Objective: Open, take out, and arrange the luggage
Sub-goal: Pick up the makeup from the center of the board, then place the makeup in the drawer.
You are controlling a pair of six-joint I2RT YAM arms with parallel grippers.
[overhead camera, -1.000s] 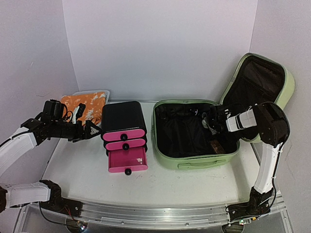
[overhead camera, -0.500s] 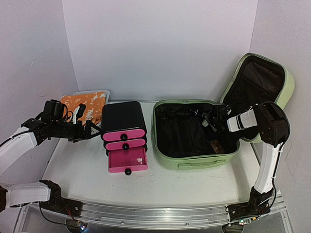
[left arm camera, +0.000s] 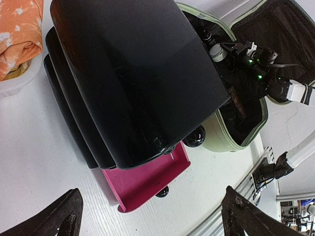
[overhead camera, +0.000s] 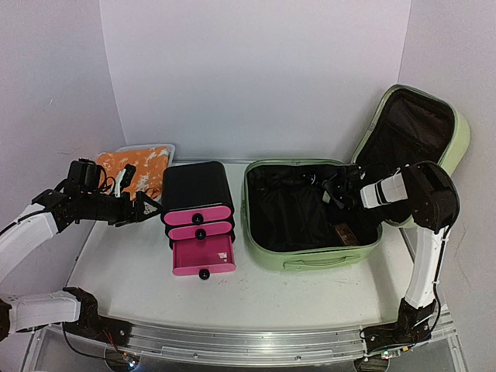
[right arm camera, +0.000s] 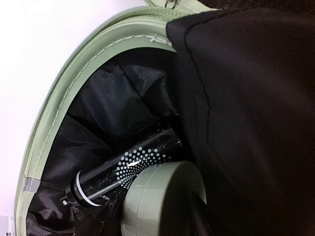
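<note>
Top external: right gripper inside open luggage, toward rear wall.

The white table carries three things. A black drawer box with pink fronts stands just ahead of the left gripper, and its lowest drawer is pulled out toward the table's near edge. A white basket holding an orange cloth sits near that gripper on its far side, close to the back wall and just beside the box. The light-green suitcase lies open on the far side of the box from the left gripper. The right gripper is inside its lower shell, and the lid stands up behind that gripper.
</note>
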